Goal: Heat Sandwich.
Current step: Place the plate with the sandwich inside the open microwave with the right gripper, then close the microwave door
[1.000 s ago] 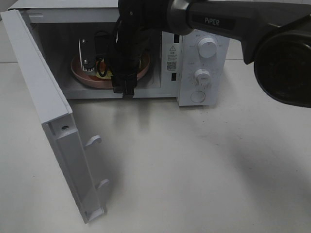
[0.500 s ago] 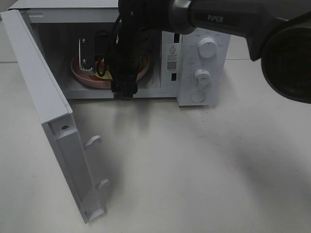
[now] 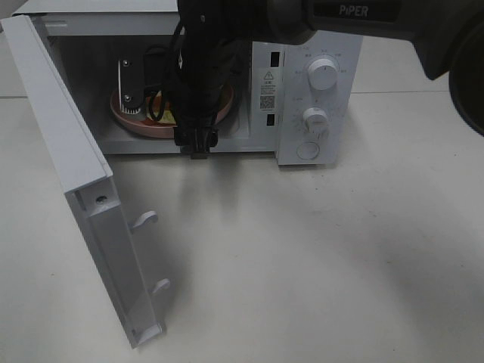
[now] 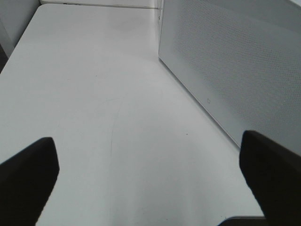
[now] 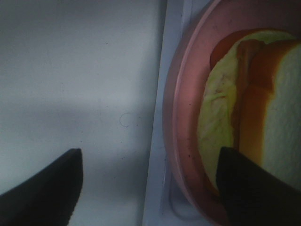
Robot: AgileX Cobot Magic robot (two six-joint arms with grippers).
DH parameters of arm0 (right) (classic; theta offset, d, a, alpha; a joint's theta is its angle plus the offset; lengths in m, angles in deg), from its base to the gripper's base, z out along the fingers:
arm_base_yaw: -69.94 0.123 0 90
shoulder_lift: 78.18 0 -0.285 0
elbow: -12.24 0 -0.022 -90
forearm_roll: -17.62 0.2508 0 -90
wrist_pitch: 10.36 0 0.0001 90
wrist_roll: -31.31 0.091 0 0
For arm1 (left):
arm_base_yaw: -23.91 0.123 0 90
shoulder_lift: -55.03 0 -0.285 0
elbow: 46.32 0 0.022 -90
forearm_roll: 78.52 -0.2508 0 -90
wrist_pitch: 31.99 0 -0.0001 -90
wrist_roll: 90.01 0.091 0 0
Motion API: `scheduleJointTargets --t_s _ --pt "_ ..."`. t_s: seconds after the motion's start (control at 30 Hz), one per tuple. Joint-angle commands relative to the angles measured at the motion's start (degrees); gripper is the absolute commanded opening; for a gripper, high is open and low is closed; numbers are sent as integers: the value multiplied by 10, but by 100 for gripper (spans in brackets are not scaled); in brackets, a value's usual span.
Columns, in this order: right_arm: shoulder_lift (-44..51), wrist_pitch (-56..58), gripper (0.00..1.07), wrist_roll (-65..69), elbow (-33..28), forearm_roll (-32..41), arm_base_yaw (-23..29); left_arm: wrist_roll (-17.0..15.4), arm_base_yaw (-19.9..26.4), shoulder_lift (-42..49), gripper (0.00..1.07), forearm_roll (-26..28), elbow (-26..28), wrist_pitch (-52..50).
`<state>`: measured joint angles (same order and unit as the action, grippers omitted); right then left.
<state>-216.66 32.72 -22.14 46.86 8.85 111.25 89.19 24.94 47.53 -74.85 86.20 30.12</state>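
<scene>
The sandwich (image 5: 225,117), pale yellow with an orange layer and white bread, lies on the round pink plate (image 5: 186,94) inside the open microwave (image 3: 318,98). From above only a yellow sliver of the sandwich (image 3: 165,115) shows on the plate (image 3: 136,125), behind my right arm. My right gripper (image 5: 150,188) is open inside the cavity. One dark finger (image 5: 249,188) hangs over the plate's edge and the other over the white floor beside it. My left gripper (image 4: 150,188) is open over bare table, beside the microwave's perforated side (image 4: 235,61), with nothing between its fingers.
The microwave door (image 3: 76,166) stands swung out to the left, its latch hooks (image 3: 144,219) pointing into the table area. The knobs (image 3: 324,74) and a button are on the panel at the right. My right forearm (image 3: 355,23) crosses above the oven.
My right gripper's jaws have spread wider, the silver wrist camera shifting slightly left. The forearm has moved up and right in the overhead view. The plate and sandwich stay put.
</scene>
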Motion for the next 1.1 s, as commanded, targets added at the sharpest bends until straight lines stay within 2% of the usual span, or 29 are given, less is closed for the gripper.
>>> scheduleJointTargets --t_s 0.03,0.2,0.33,0.87,1.1 --pt "11 4 76 26 -3 -10 9 -3 1 13 100 -2 -1 -9" --pt "23 1 76 43 -9 -9 15 -3 1 13 100 -2 -1 -9" --pt "44 -9 76 43 -39 -7 15 -3 1 13 100 -2 -1 -9" --pt "151 -89 76 43 -217 -9 15 -3 1 13 100 -2 -1 -9" --pt "215 -124 76 43 -320 -9 15 -3 1 13 100 -2 -1 -9"
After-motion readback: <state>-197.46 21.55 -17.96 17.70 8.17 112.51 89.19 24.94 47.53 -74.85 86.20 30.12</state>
